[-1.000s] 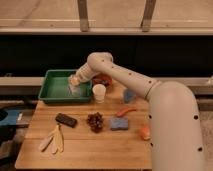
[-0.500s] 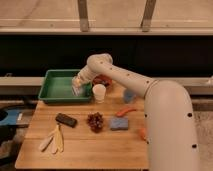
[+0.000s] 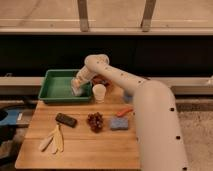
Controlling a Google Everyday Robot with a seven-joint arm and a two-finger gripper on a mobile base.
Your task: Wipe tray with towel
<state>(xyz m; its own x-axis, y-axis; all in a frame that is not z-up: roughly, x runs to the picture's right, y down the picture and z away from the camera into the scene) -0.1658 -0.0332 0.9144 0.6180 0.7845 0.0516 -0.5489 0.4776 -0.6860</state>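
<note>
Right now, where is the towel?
In the camera view the towel is inside the green tray, at its image-right end. It sits right at the claw, which is down in the tray, just left of the white cup.

The flat green plastic tray sits on a light brown wooden table. The gripper is pale, like the big cream-white robot arm. It is down inside the tray, at the small white cloth towel. Next to the tray is a round white cup. On the table lie a flat black block, a dark red bunch of grapes, a square blue sponge, a thin orange stick-shaped thing and a pale yellow banana peel.
</note>
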